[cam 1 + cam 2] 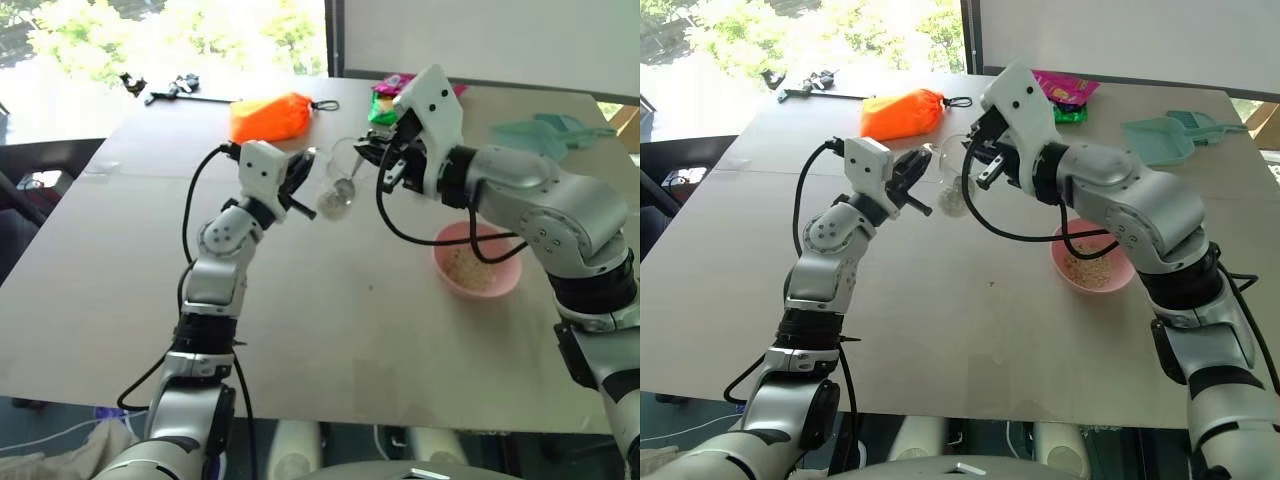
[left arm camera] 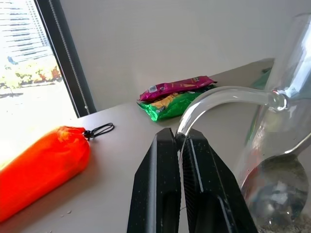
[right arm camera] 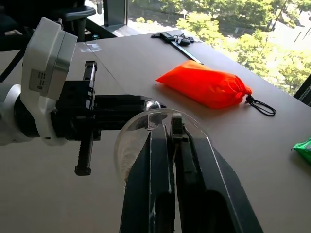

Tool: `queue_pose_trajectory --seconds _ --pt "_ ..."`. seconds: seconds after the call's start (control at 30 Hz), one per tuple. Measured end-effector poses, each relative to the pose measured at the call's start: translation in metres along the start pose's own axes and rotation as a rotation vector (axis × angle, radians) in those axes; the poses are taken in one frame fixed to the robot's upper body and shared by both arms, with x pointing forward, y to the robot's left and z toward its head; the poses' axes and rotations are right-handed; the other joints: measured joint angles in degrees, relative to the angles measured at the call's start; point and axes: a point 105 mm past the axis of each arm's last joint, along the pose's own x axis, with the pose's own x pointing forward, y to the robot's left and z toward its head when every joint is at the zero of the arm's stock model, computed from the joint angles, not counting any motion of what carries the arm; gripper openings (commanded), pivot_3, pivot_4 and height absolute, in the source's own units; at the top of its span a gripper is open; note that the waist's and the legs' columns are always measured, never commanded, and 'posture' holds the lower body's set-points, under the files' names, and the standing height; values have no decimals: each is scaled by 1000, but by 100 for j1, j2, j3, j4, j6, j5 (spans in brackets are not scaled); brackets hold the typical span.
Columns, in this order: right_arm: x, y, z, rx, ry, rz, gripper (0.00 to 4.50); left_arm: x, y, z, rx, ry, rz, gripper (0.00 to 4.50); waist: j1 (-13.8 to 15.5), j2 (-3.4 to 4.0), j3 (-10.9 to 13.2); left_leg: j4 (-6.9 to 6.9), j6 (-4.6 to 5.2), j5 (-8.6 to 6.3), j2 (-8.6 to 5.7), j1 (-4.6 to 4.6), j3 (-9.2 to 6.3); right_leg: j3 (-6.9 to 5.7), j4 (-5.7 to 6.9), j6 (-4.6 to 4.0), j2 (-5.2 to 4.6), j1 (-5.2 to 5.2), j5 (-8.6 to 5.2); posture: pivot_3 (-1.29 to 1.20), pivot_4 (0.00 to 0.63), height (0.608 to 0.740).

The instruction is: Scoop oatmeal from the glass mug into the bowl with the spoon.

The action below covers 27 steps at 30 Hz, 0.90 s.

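Two jaws clamped: left gripper (image 1: 300, 178) on handle of glass mug (image 1: 335, 185), mug held above tabletop (image 1: 330, 320); right gripper (image 1: 385, 160) on spoon (image 1: 347, 183), scoop end inside mug among oatmeal (image 1: 332, 207).

Risk: thin glass handle slipping in pinch, mug tilting, oats spilling; loaded spoon shedding flakes on way over.

Bowl (image 1: 478, 262) at 4 o'clock from mug, well apart.

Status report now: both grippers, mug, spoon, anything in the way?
Left gripper shut on mug handle. Right gripper shut on spoon, dipped in mug. Bowl has oats. Nothing blocking.
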Motion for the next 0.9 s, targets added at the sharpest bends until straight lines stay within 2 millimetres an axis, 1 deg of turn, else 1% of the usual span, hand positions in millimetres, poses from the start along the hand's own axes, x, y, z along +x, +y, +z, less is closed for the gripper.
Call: queue_pose_trajectory --seconds 0.2,0.33,0.43,0.73,0.9 --pt "1 7 2 125 -6 51 0 0 0 0 0 -1 0 49 0 0 0 0 0 0 0 0 -1 -2 0 0 0 1 0 0 150 740" --pt "-1 4 4 175 -11 39 0 0 0 0 1 -2 -1 49 -2 0 0 0 0 0 0 0 -1 -2 1 0 0 1 0 0 150 740" --pt "-4 -2 6 219 -27 19 0 0 0 1 2 -4 -1 49 -2 0 0 0 0 0 0 0 -1 -2 1 0 0 1 0 0 150 740" --pt "-7 -13 8 238 -33 -21 0 0 0 1 3 -4 0 49 -5 0 0 0 0 0 0 0 -1 -2 1 0 0 1 0 0 150 740" --pt "-5 -9 6 263 -28 -3 0 0 0 1 5 -3 2 49 -8 0 0 0 0 0 0 0 -1 -2 2 0 0 0 0 0 150 740"
